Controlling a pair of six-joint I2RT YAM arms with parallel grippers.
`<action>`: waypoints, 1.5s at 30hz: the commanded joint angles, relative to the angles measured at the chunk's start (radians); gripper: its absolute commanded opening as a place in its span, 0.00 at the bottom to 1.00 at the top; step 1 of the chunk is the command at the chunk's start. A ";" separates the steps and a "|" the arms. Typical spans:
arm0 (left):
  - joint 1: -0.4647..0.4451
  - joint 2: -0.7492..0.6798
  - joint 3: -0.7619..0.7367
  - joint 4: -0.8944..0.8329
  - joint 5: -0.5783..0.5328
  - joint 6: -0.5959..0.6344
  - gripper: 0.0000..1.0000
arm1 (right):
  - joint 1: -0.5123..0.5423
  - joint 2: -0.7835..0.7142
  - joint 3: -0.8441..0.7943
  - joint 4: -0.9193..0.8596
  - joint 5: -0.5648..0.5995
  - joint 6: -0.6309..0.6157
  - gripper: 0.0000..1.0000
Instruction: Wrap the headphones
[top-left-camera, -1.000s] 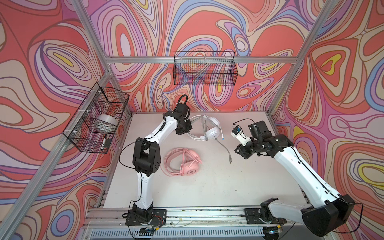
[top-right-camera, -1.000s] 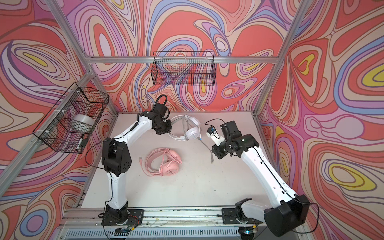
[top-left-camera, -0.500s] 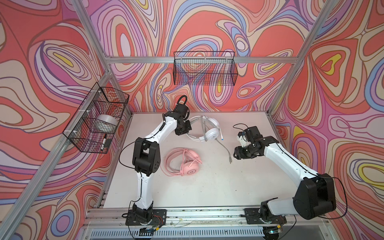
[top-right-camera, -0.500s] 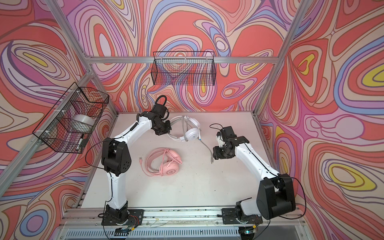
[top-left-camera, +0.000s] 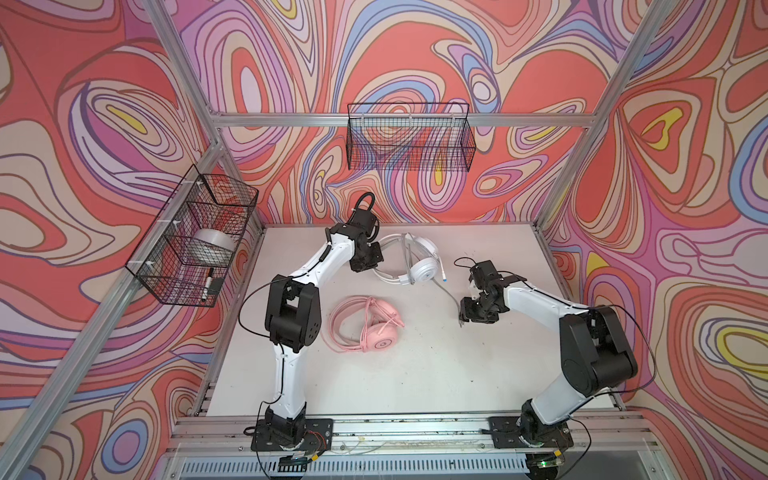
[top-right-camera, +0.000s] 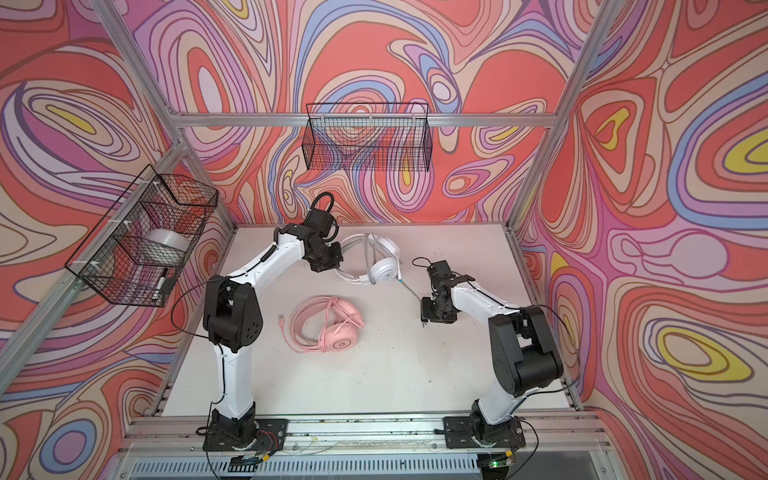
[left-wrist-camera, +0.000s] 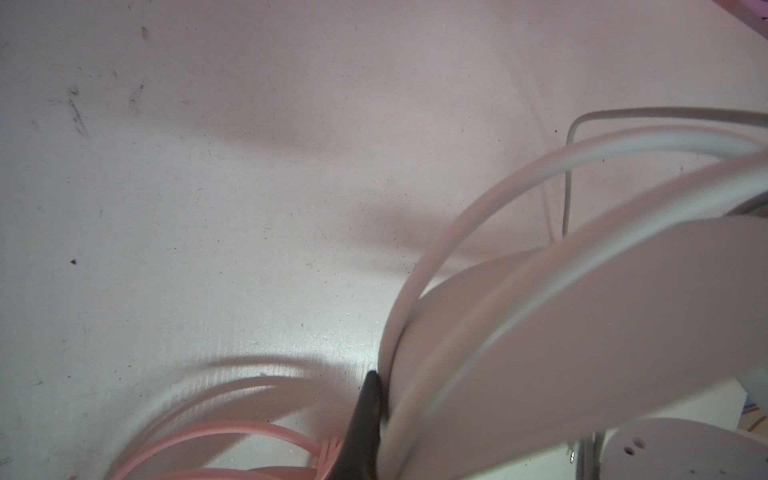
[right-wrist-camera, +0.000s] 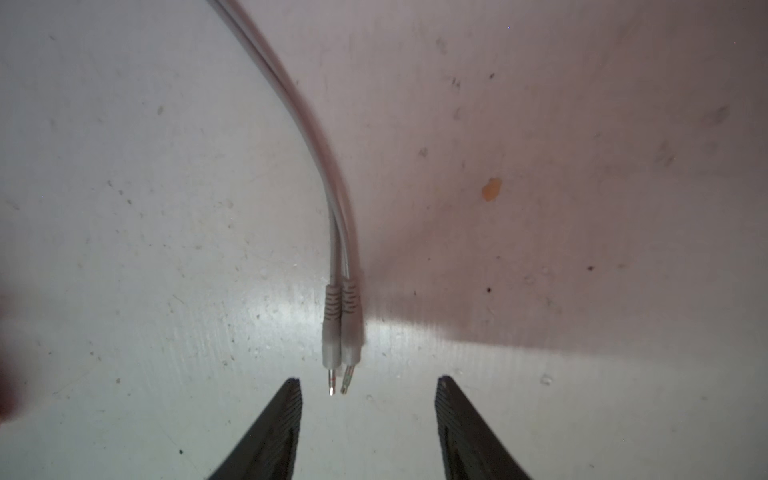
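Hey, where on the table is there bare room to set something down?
Widest bare patch: the table between the pink headphones and the front rail. Smaller one: far right corner behind the right gripper. Crowded: far middle, white headphones, their cable, left gripper.

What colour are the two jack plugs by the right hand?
The jack plugs are light grey with silver metal tips, clearest in the right wrist view.
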 joint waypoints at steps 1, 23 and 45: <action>0.005 -0.004 -0.006 0.020 0.020 -0.006 0.00 | 0.020 0.041 0.032 0.039 0.045 0.041 0.52; 0.005 -0.012 -0.018 0.016 0.021 0.000 0.00 | 0.078 0.183 0.085 -0.077 0.098 0.053 0.27; 0.004 -0.014 -0.025 0.017 0.021 0.001 0.00 | 0.079 0.196 0.103 -0.079 0.080 0.020 0.09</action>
